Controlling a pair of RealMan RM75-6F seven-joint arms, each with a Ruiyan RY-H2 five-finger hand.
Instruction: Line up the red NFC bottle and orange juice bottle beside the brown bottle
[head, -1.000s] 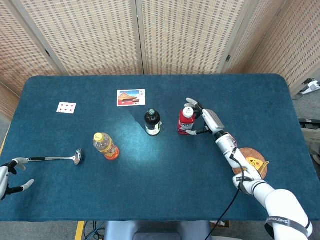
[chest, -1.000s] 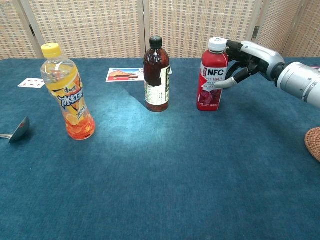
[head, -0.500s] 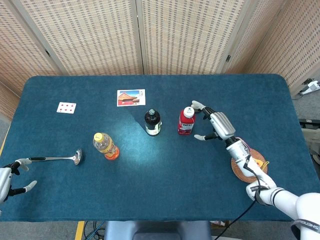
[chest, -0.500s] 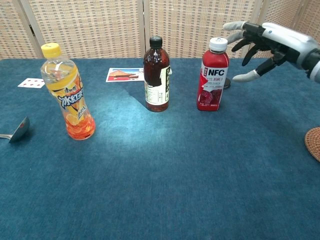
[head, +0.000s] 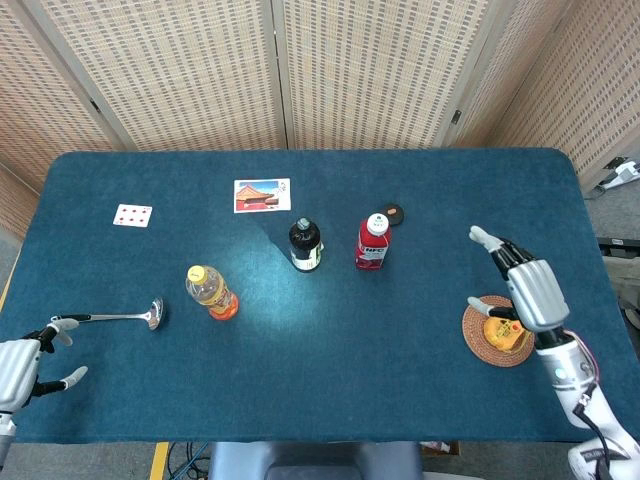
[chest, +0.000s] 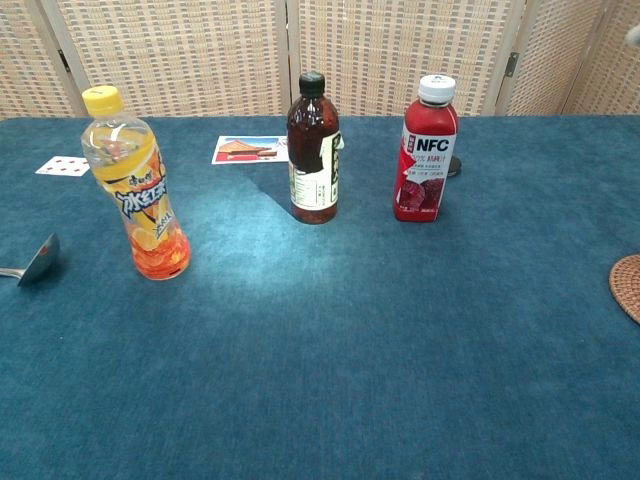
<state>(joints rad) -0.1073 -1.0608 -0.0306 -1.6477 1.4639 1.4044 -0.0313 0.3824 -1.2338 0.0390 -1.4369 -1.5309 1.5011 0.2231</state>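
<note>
A: What has just changed?

B: The right hand (head: 527, 290) has let go of the red NFC bottle with the white cap (chest: 426, 148) and pulled back to the right side of the dark blue felt table (head: 330, 400); it now hovers over the round woven coaster (head: 480, 345) with fingers spread wide and nothing in them. It is out of the chest view

A: So the red one is placed?

B: I judge so. It stands upright just to the right of the brown glass bottle with the black cap (chest: 313, 148), roughly level with it. The clear orange juice bottle with the yellow cap (chest: 135, 184) stands well apart to the left and nearer the robot, so that half remains

A: And the left hand?

B: The left hand (head: 18, 368) sits at the table's near-left edge, open and empty, near the handle of the steel ladle (head: 112, 317)

A: Count things

B: Three bottles, one ladle, one playing card (head: 132, 215), one picture postcard (head: 262, 195), one coaster, one small dark disc (head: 394, 212), two hands
</note>
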